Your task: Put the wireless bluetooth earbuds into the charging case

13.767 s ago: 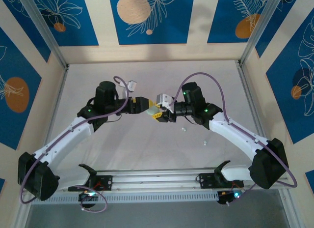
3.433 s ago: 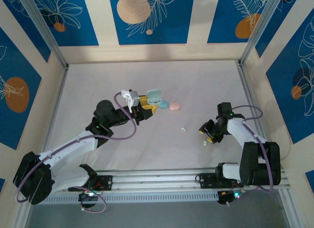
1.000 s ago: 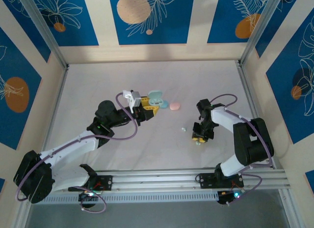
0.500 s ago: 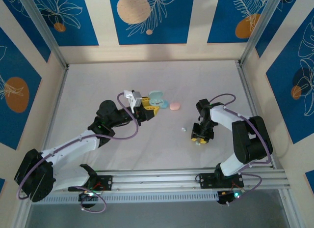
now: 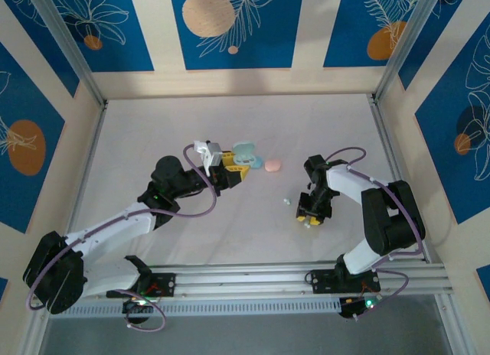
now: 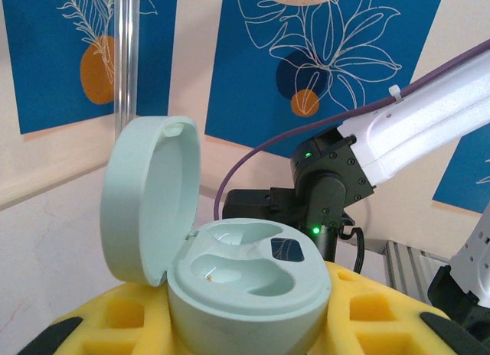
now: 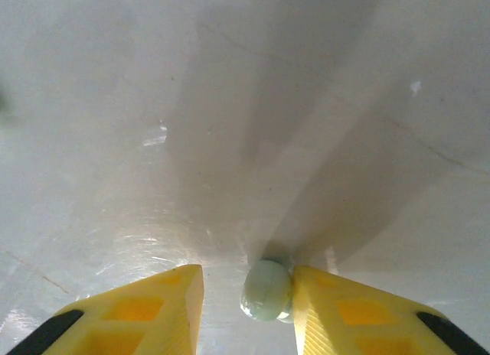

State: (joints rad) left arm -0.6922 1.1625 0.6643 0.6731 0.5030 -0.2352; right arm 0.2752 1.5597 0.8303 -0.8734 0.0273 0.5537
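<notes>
A mint charging case with its lid open and both wells empty sits between the yellow fingers of my left gripper, which is shut on it. In the top view, this gripper holds the case at mid-table. My right gripper points down at the table, right of centre. A mint earbud lies on the table between its fingers. It touches the right finger, with a gap to the left finger. Another earbud lies loose just left of it.
A pink oval case lies shut on the table just right of the held case. The enclosure's walls ring the white table. A metal rail with the arm bases runs along the near edge.
My right gripper has moved far right and down to the table over the earbud. The left arm keeps the open case almost still.
</notes>
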